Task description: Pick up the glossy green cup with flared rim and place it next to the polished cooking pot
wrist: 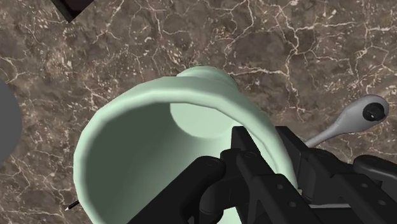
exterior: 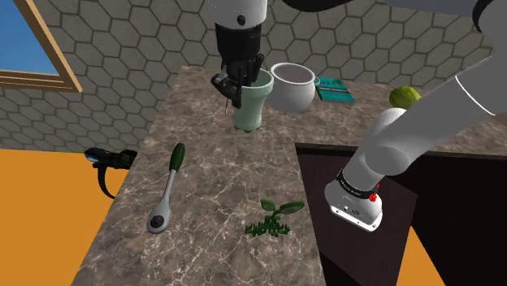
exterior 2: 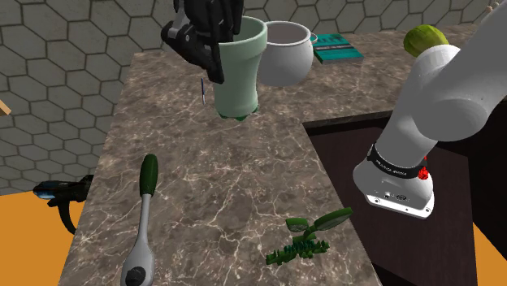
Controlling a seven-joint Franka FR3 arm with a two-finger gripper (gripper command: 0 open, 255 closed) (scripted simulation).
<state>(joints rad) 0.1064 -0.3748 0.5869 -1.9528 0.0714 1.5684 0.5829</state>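
A pale green cup (exterior: 252, 104) (exterior 2: 240, 77) (wrist: 137, 149) with a flared rim hangs a little tilted over the marble counter (exterior: 207, 166). My black gripper (exterior: 236, 85) (exterior 2: 210, 55) (wrist: 245, 149) is shut on its rim, one finger inside and one outside the wall. Just beyond the cup, toward the shoulder view's right, a rounded white pot (exterior: 292, 88) (exterior 2: 284, 55) stands on the counter near the back wall. From the wrist, the pot (wrist: 5, 121) appears as a grey curve beside the cup.
A ratchet wrench (exterior: 166, 188) (exterior 2: 142, 215) (wrist: 356, 118) with a green handle lies on the counter's near part. A green plant sprig (exterior: 274, 218) (exterior 2: 309, 236) lies near the dark stand. A teal book (exterior: 333, 88) and a green round thing (exterior: 404, 97) sit behind the pot.
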